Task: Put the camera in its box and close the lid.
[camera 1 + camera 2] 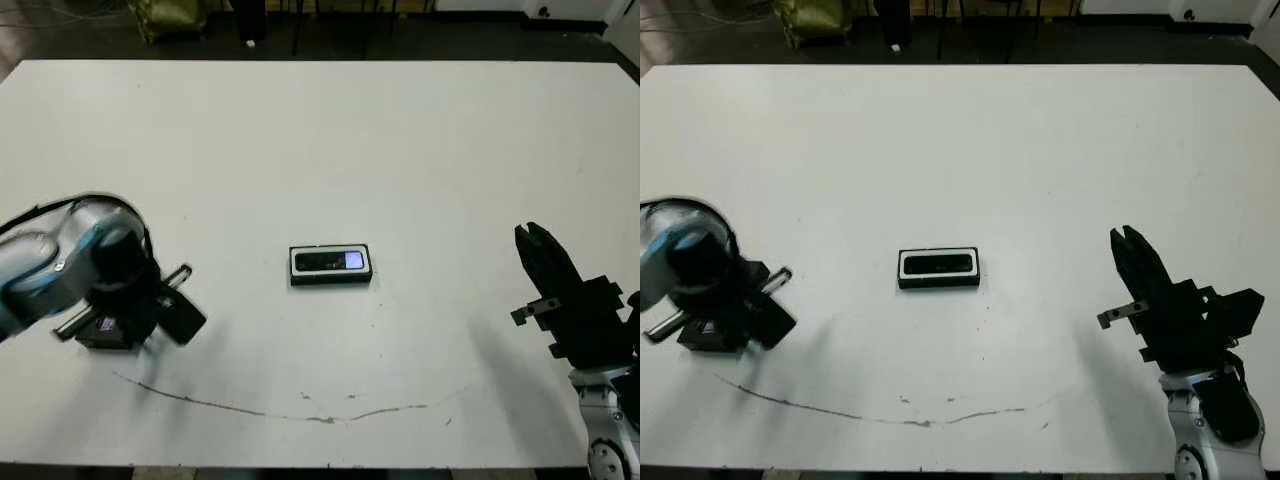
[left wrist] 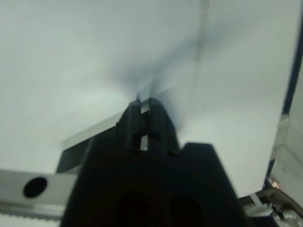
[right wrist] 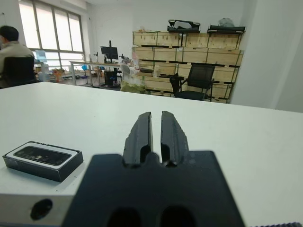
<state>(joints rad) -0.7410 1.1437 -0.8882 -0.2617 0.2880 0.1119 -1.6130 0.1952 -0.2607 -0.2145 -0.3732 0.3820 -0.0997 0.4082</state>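
Mid-tabletop, the camera (image 1: 330, 262) lies in the box (image 1: 330, 280), and we judge the lid (image 2: 75, 153) by the left claw (image 2: 146, 106) light, stiff and slick, best pinched across its 2 long edges; the right claw (image 1: 533, 243) is together and empty, the left's state we cannot tell.

My left arm (image 1: 60, 262): rounded silver-grey shell, light blue band along one seam, thin black cable arcing over its top. It ends in a matte black blocky left gripper (image 1: 182, 318) with a short silver pin beside it.

My right gripper (image 1: 1132, 258): two matte black, tapered fingers (image 3: 142, 135) with ribbed edges, rising from a squared black body. A small grey metal bracket (image 1: 1122, 313) juts from its side. Below, a white-grey wrist joint (image 1: 1202, 440) with round fastenings. Wrist view shows a pale grey bar with one round hole (image 3: 41, 208).
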